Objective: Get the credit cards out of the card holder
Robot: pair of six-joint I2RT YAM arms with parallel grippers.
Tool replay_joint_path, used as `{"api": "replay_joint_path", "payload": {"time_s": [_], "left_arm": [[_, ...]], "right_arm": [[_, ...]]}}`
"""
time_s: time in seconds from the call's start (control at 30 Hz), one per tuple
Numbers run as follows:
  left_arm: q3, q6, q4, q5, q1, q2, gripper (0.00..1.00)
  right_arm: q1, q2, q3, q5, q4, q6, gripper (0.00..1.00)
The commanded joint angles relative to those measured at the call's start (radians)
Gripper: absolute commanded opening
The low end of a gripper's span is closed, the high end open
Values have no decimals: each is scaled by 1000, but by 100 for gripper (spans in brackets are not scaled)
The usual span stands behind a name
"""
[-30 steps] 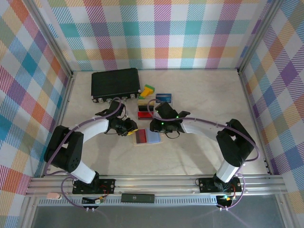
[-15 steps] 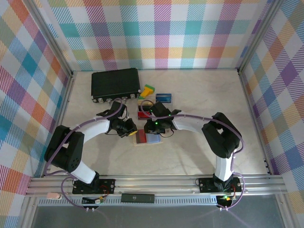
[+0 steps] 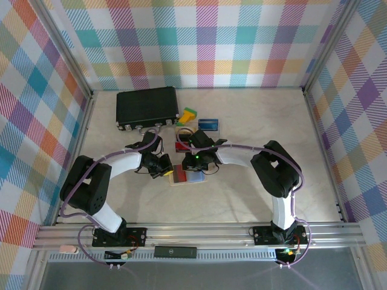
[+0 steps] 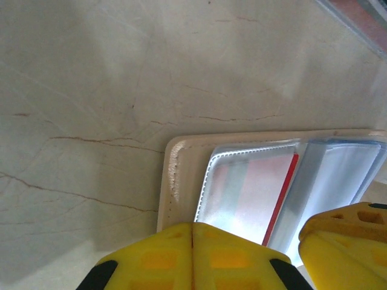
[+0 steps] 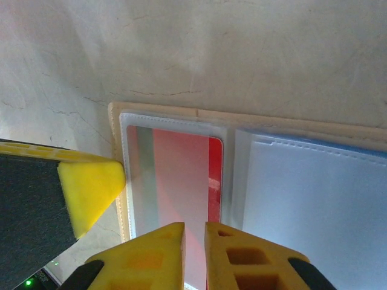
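Two claws sit low over the card holder (image 5: 272,124). The left claw (image 4: 192,244) is clenched, its yellow fingers pressed together with nothing seen between them, at the holder's outer edge. The right claw (image 5: 195,244) is clenched to a sliver of a gap above the red card (image 5: 181,175); whether it grips anything cannot be told. The holder lies flat and opened on the marble tabletop (image 5: 242,48), cream border, two clear pockets: the red card in one, the other pale blue. Farther back are a blue card (image 3: 208,124), a green and yellow block (image 3: 189,115) and a black case (image 3: 147,106).
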Motion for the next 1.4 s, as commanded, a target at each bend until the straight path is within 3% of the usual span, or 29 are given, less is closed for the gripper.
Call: {"api": "replay_joint_path", "payload": {"time_s": [0.0, 0.3, 1.37], "left_arm": [[-19, 13, 6, -22, -8, 19, 7], [-17, 42, -28, -67, -8, 29, 4], [-32, 49, -15, -65, -8, 56, 0]], "right_arm": [[-1, 15, 21, -7, 0, 14, 16], [-2, 24, 4, 17, 5, 33, 17], [-2, 78, 2, -36, 34, 50, 16]]}}
